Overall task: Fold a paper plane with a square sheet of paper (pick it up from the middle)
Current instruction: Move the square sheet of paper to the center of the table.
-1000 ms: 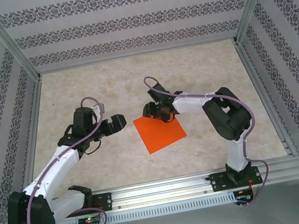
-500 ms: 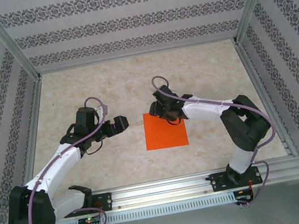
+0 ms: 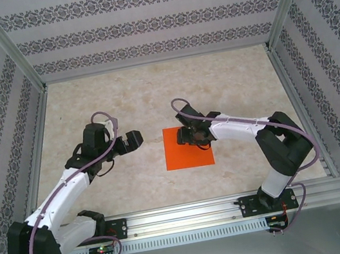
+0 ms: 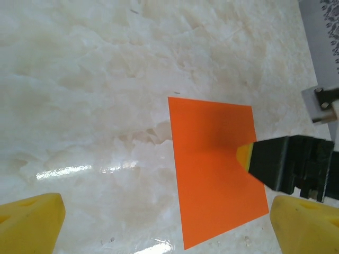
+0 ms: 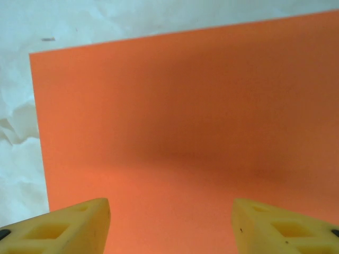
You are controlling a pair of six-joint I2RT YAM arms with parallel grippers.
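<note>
We see the smooth, bright orange square sheet of thin paper [image 3: 184,156] lying flat on the glossy marbled tabletop [image 3: 151,91], its edges free. The right gripper [image 3: 193,137], jaws half-spread and empty, stands over its 12 o'clock part. The left gripper [image 3: 134,139] gapes wide at 9 o'clock.

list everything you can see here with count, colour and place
sheet of paper: one, bright orange, flat near the table's middle
table: one, pale marbled, under everything
walls: three, white with dark patterned bands, around the table
rail: one, silver, along the near edge
left tool: one, black with yellow fingers, open, left of the paper
right tool: one, same colours, open, over the paper's far part
</note>
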